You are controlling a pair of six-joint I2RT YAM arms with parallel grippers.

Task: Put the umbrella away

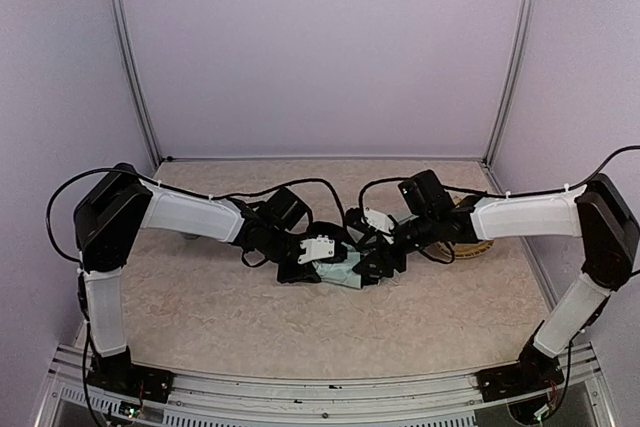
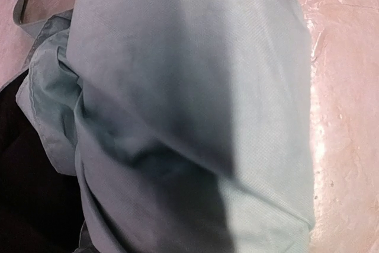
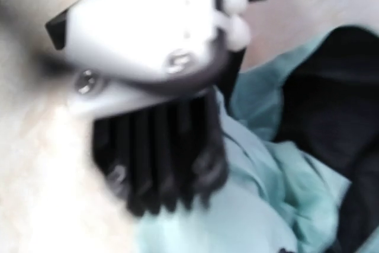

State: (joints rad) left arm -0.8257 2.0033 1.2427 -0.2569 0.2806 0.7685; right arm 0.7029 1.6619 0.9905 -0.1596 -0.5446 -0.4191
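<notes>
At the near edge, a metal rail [image 1: 330,387] is seen carrying both arm bases. Beyond it a broad stretch of beige speckled table [image 1: 200,312] lies bare ahead of the arms.

At mid-table the umbrella [image 1: 342,273] is found, collapsed into a crumpled bundle of pale mint fabric with black showing through. It is flanked by the left gripper [image 1: 318,253] and the right gripper [image 1: 376,259], both brought down right at the bundle. From above, neither tool's jaw spacing can be made out.

The left wrist view is filled by mint cloth [image 2: 189,111], with black underside at lower left and bare table along the right. Its own fingers are not shown, so a pinch cannot be confirmed.

In the blurred right wrist view, the left gripper [image 3: 160,170] is caught pressed against the fabric [image 3: 266,176]. The right tool's own fingers are not seen.

Further right, a woven straw tray [image 1: 472,237] is partly hidden by the right arm. The table is closed off by pale lilac walls [image 1: 320,47] and two metal corner posts [image 1: 130,57].
</notes>
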